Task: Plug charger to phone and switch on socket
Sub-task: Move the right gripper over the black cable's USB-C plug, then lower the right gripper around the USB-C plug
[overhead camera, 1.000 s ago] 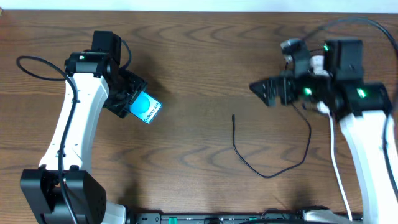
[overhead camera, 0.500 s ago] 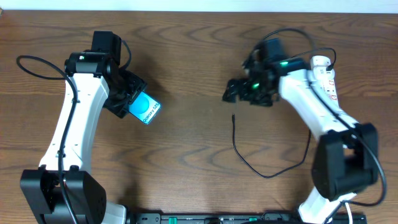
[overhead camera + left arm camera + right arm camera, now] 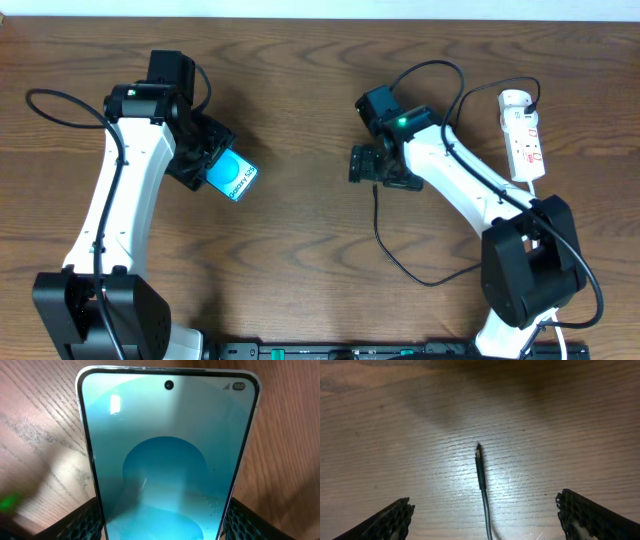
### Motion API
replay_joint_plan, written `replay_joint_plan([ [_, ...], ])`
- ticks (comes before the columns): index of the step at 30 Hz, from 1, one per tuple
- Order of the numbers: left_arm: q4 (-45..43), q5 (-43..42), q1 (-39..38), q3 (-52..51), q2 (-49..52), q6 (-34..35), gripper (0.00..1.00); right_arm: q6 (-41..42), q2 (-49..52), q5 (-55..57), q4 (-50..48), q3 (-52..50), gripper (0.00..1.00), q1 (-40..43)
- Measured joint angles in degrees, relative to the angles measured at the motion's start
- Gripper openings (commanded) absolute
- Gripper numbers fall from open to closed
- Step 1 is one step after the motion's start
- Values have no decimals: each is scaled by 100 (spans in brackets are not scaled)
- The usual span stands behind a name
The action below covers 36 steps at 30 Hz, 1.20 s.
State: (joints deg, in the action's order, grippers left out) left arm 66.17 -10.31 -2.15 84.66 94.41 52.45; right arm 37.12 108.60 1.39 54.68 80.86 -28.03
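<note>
Right wrist view: charger lies centred between the right gripper jaws, which I read as spread wide and empty. Its long axis runs straight ahead from the claw, tip just beyond the fingertips. Left gripper is clamped on the phone, well apart; right arm is nearer.

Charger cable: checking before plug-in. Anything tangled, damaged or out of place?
Nothing stands out. The charger lies loose and unknotted on the table, its tip ahead of the open right gripper; the phone looks intact in the left gripper.
</note>
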Motion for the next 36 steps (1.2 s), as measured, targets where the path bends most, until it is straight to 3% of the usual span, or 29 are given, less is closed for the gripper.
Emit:
replay_joint_plan([
  [16,7,22,0,0,0,0,7,151,680,37,-9,0,89,-72],
  [36,116,166,0,0,0,-44,7,83,750,-59,-166,0,89,-398],
])
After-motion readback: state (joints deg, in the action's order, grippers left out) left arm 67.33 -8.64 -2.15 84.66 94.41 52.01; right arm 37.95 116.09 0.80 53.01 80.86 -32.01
